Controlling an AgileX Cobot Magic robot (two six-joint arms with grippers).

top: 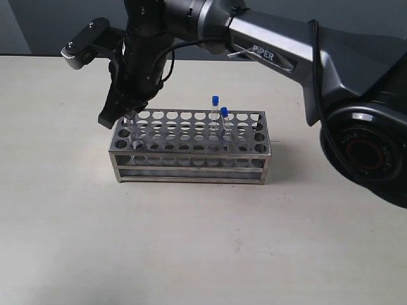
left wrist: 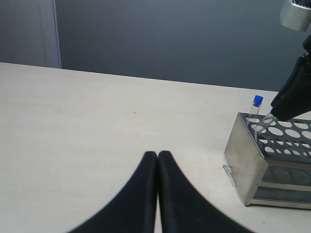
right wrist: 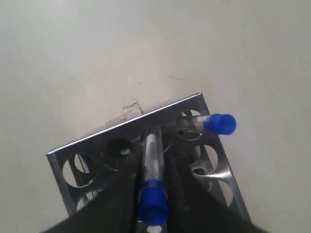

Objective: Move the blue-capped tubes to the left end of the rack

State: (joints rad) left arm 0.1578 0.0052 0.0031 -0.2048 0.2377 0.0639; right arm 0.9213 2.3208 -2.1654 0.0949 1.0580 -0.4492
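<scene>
At centre of the exterior view, one rack (top: 191, 152) stands on the desk (top: 191, 254), with two blue-capped tubes (top: 224, 113) in its right half and a third tube (left wrist: 256, 103) in a left-end corner hole. The right pincer (right wrist: 151, 160) is clamped on the fourth tube (right wrist: 154, 201) over that end, mostly hiding both in the exterior view. The left pincer (left wrist: 158, 184) is pressed together, empty.

The rack (top: 191, 166) stands on the table (top: 191, 254), two tubes (top: 215, 117) in it right of its middle. At its left end a third tube (right wrist: 216, 124) stands in a corner hole, a fourth tube (right wrist: 151, 145) beside it.
</scene>
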